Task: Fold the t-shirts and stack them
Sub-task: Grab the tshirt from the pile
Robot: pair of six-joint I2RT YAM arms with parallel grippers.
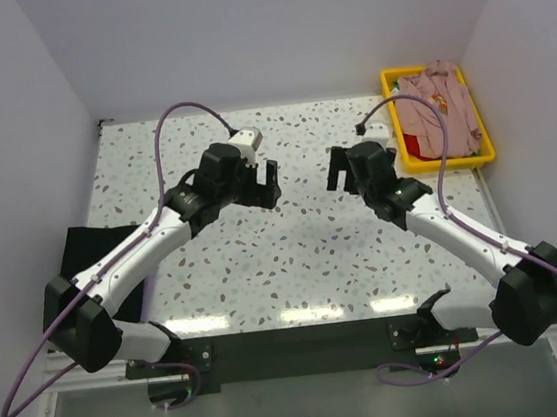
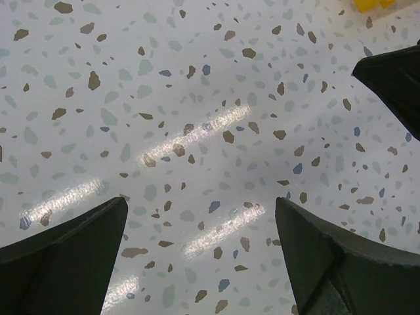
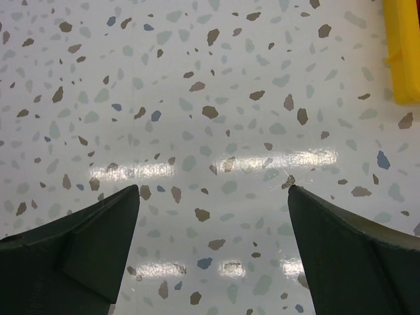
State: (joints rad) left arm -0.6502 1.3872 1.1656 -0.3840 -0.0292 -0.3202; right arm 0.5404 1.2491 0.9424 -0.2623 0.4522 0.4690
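Left tool [image 1: 271, 184], right tool [image 1: 339, 169] gaping | pink t-shirt [image 1: 443, 104] beyond right tool

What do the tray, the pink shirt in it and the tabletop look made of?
Yellow tray: probably plastic, smooth with a rigid straight rim. Pink t-shirt: soft matte cloth, rumpled into folds. Table: glossy speckled terrazzo look, light streaks reflecting; stone or laminate, cannot tell.

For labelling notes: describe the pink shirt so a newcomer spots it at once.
Go to the speckled table's far right corner, where a yellow tray sits. The pink shirt lies crumpled on top inside it. It is pale and uppermost; red cloth only peeks out beneath.
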